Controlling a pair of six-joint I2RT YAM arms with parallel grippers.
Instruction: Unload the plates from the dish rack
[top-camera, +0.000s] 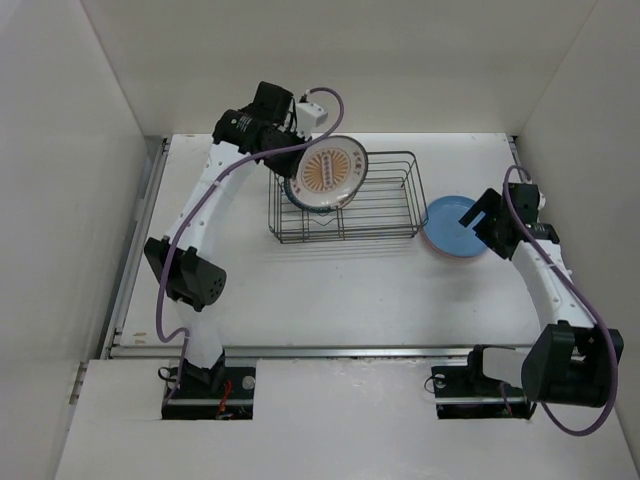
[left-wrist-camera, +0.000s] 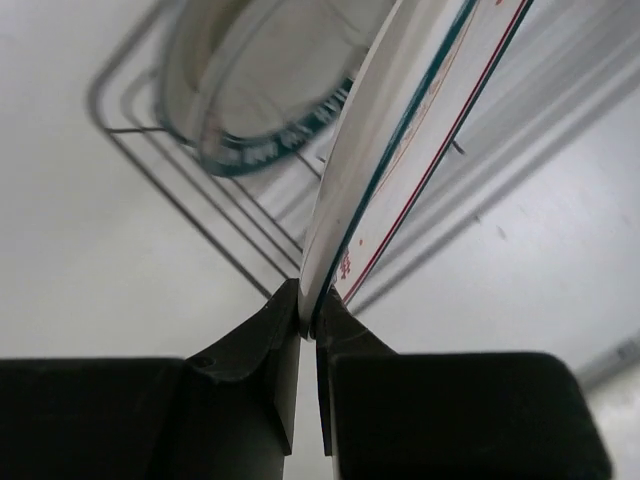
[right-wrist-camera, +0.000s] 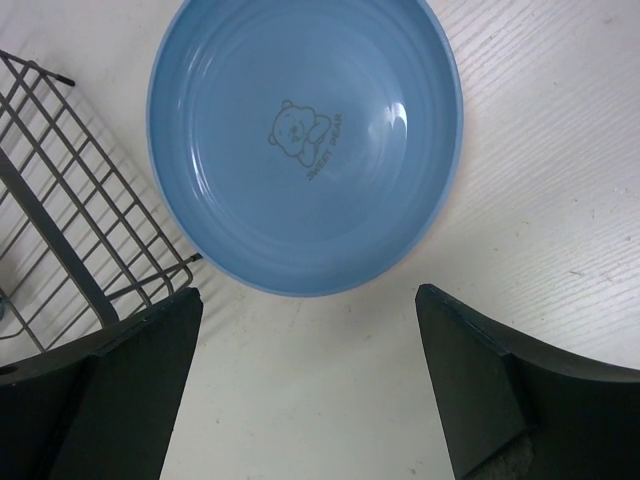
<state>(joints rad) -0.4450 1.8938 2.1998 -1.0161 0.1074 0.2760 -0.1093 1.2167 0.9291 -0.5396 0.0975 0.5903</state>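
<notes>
- Pinching the orange-patterned plate (left-wrist-camera: 420, 130) by its rim, the left gripper (left-wrist-camera: 308, 300) is holding it tilted above the dish rack (top-camera: 385, 215) near the far edge.
- The right gripper (right-wrist-camera: 308, 310) is hovering spread over the blue plate (right-wrist-camera: 305, 140) by the right edge.
- Plates are seeming rigid, slick, breakable; rims are suiting grips.

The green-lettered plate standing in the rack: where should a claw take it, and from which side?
Probably its upper rim, pinched from above: the green-lettered plate stands on edge in the dish rack, wires fencing its lower part. The left claw holds the orange-patterned plate by its rim the same way.
</notes>
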